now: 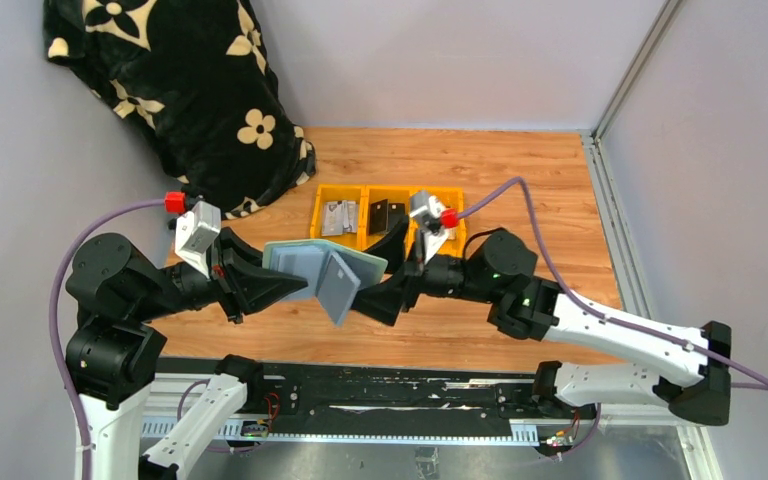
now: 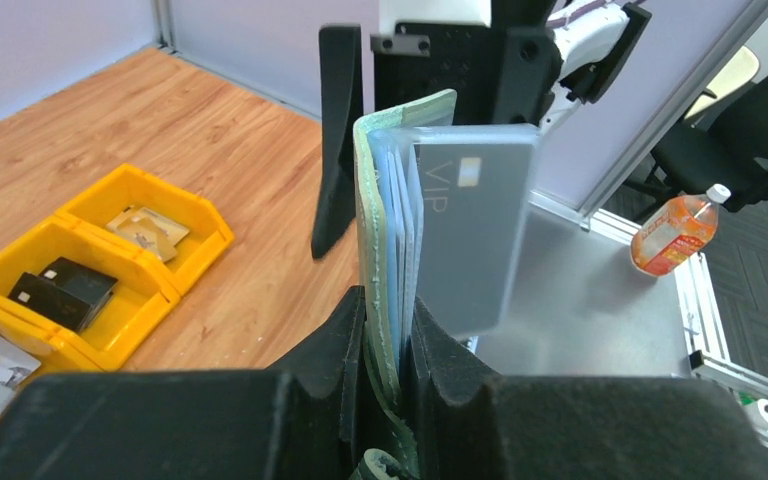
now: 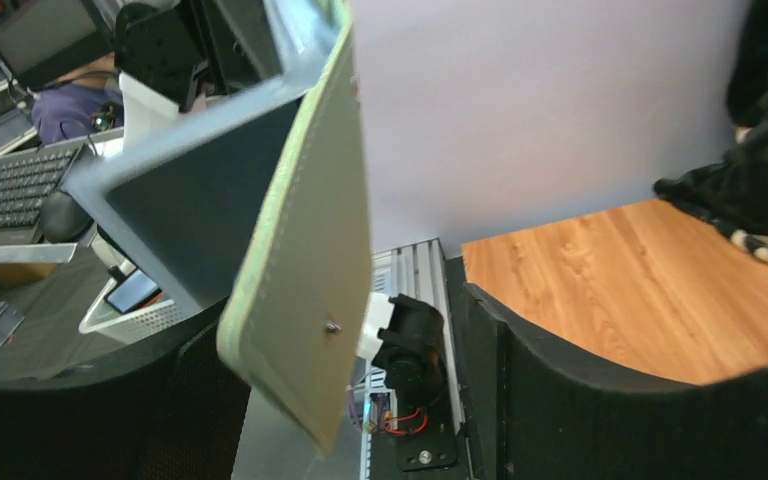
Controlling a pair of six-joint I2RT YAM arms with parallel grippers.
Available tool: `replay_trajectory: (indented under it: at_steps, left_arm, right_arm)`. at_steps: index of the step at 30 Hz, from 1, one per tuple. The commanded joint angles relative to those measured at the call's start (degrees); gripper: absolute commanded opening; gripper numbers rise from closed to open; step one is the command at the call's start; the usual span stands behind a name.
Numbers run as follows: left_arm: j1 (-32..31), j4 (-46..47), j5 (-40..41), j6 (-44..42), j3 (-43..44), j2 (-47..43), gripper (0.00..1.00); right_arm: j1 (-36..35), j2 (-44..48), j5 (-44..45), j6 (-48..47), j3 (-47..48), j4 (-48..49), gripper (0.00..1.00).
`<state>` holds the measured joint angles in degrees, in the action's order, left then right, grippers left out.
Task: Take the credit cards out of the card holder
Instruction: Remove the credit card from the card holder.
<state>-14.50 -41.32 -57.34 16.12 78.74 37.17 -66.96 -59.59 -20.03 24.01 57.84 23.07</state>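
From above, you see your left tool pinching the green card holder up off the wooden surface, just in front of the yellow bins. A grey card sticks out of it. Your right tool is spread wide around its other end. In the left wrist view, the left tool is squeezed tight on the card holder, and the grey card says VIP. In the right wrist view, the right tool is wide, with the card holder between its fingers.
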Motion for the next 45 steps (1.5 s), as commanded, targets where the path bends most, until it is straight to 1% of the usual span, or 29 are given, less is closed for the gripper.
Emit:
replay_trajectory:
  at_steps: [1,4,9,12,16,20,23,26,28,32,35,36,38,41,43,45]
  left_arm:
    - [-0.4,0.5,1.2,-1.2,0.1,-0.8,0.00]
    - [-0.3,0.5,0.8,-1.2,-0.2,-0.8,0.00]
    - [-0.4,0.5,-0.6,-1.2,-0.6,-1.2,0.00]
    - [-0.3,0.4,-1.5,-1.0,-1.2,-1.4,0.00]
    - [-0.4,-0.1,-1.2,-1.5,-0.9,-1.5,0.00]
    - [-0.4,-1.2,-0.5,-2.6,-0.5,-1.5,0.00]
    - [-0.4,-0.5,-0.6,-2.3,-1.2,-1.6,0.00]
    - [-0.4,-0.4,-0.7,-2.1,-1.5,-1.7,0.00]
    - [-0.4,-0.4,-1.0,-1.9,-1.5,-1.7,0.00]
    - [-0.4,-0.3,-1.9,-1.4,-0.9,-2.0,0.00]
    - [-0.4,-0.2,-2.8,-1.4,-0.6,-2.1,0.06]
    - [-0.4,-0.4,-2.8,-1.8,-0.4,-2.1,0.08]
    - [-0.4,-0.8,-2.5,-2.4,-0.1,-1.9,0.13]
    - [-0.4,-1.9,-2.8,-3.9,0.9,-1.5,0.20]
    - [-0.3,-3.5,-3.3,-5.7,2.1,-1.3,0.23]
    - [-0.4,-4.8,-4.1,-7.4,2.8,-1.2,0.25]
  right_arm:
    - [-5.8,-3.7,4.0,-3.6,3.9,0.5,0.74]
    - [-8.4,-5.0,14.1,-4.1,5.0,0.8,0.76]
    - [-10.7,-6.0,24.6,-5.8,4.8,3.8,0.77]
    - [-11.4,-7.1,26.1,-6.6,5.1,6.7,0.77]
    - [-11.8,-7.9,25.5,-7.4,6.7,5.8,0.77]
    - [-11.9,-6.5,23.2,-7.8,5.4,5.7,0.79]
    - [-12.2,-5.7,23.6,-7.3,4.3,6.2,0.80]
    - [-12.2,-6.6,23.8,-6.6,4.3,7.8,0.71]
    - [-12.2,-7.6,23.7,-6.8,5.1,8.1,0.64]
    - [-12.2,-7.8,24.2,-7.7,5.7,7.3,0.37]
    - [-12.2,-6.5,25.7,-7.8,4.9,6.6,0.19]
    - [-12.2,-6.0,26.1,-7.8,4.4,6.5,0.16]
    - [-12.2,-4.9,26.3,-7.9,3.3,6.6,0.15]
    - [-12.1,-3.1,27.4,-7.8,1.4,6.5,0.08]
    - [-12.1,-1.6,28.7,-7.6,0.0,6.9,0.02]
    - [-11.7,-0.7,28.4,-7.4,-1.2,7.7,0.00]
